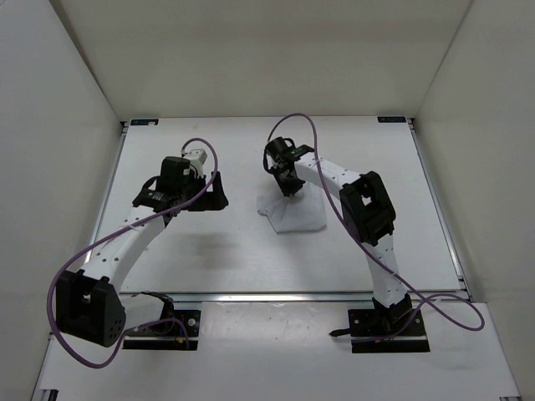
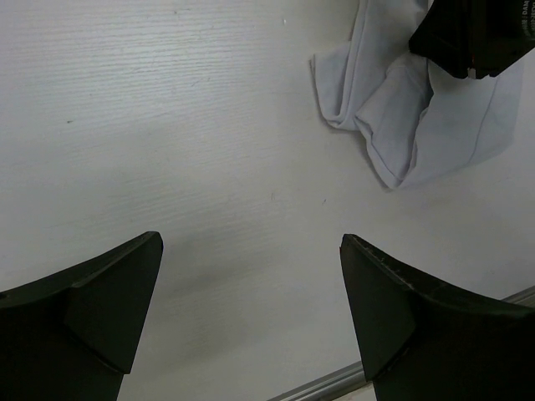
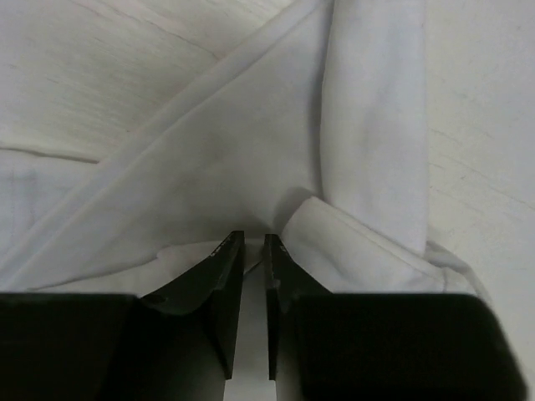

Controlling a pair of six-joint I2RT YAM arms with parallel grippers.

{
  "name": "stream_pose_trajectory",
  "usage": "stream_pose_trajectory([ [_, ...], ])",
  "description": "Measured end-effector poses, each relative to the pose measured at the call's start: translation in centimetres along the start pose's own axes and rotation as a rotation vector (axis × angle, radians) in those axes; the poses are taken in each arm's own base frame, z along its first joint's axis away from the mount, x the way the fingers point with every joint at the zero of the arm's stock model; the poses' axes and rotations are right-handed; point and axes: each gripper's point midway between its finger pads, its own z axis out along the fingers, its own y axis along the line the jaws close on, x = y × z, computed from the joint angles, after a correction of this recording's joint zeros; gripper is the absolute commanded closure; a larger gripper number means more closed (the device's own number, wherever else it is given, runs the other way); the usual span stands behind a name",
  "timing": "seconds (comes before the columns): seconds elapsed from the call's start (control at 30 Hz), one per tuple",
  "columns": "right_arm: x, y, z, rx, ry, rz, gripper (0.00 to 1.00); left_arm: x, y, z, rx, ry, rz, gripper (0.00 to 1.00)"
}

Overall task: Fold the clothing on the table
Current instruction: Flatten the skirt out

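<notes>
Pincer on the right arm (image 3: 253, 238): its jaws stand nearly together with only a thin slit between them. The tips sit right at a hemmed edge of the clothing (image 3: 251, 142), but whether a layer is nipped in that slit cannot be told. The left pincer (image 2: 251, 241) hangs with its jaws wide apart over bare counter (image 2: 167, 125), holding nothing, well apart from the fabric.

In the top view the clothing lies a little right of the frame's centre, a small bunched white heap directly under the right arm's wrist. In the left wrist view it fills the upper right corner, crumpled into overlapping flaps rather than spread flat.

The piece looks thin, light and limp. It drapes into soft creases, holds no shape of its own, and its layers lie loosely over one another. It is likely to sag from any single hold, and a pinch could easily take two layers where only one is wanted. On the smooth counter it should slide readily when dragged, so it will probably bunch rather than stay put.

The best holds appear to be the stitched hems and corners, which are firmer than the open middle. The folded corner just ahead of the right jaws and the outer flap toward the left arm look like the two to take. With a pincer on each, the cloth could be drawn flat before any fold is made.
</notes>
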Motion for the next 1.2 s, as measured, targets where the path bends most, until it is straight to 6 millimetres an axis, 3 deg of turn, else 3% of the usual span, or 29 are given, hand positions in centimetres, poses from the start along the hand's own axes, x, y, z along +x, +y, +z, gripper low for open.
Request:
stream_pose_trajectory([
  [0.1, 1.0, -0.4, 1.0, 0.007, 0.04, 0.009, 0.95, -0.1, 0.2, -0.1, -0.004, -0.004, 0.0, 0.01],
  [0.17, 1.1, -1.0, 1.0, 0.014, 0.048, 0.019, 0.91, -0.1, 0.3, -0.1, -0.005, -0.004, 0.002, 0.01],
  [0.23, 1.0, -1.8, 1.0, 0.027, 0.047, 0.031, 0.69, -0.1, 0.3, -0.1, -0.005, -0.004, 0.002, 0.01],
  [0.3, 1.1, -2.4, 1.0, 0.045, 0.052, 0.035, 0.55, -0.1, 0.2, -0.1, -0.004, -0.004, 0.002, 0.01],
  [0.43, 1.2, -3.3, 1.0, 0.091, 0.054, 0.025, 0.45, -0.1, 0.2, -0.1, -0.001, -0.004, 0.003, 0.01],
  [0.77, 1.2, -4.2, 0.5, 0.184, 0.053, -0.002, 0.43, -0.2, 0.1, -0.1, 0.005, -0.006, 0.001, 0.02],
  [0.97, 2.0, -7.6, -0.7, 0.222, 0.063, 0.062, 0.42, -0.1, 0.1, 0.0, 0.011, -0.008, 0.001, 0.01],
  [1.2, 1.6, -11.2, -4.5, 0.254, 0.003, 0.143, 0.35, -0.1, -0.2, 0.2, 0.027, -0.008, 0.001, 0.02],
])
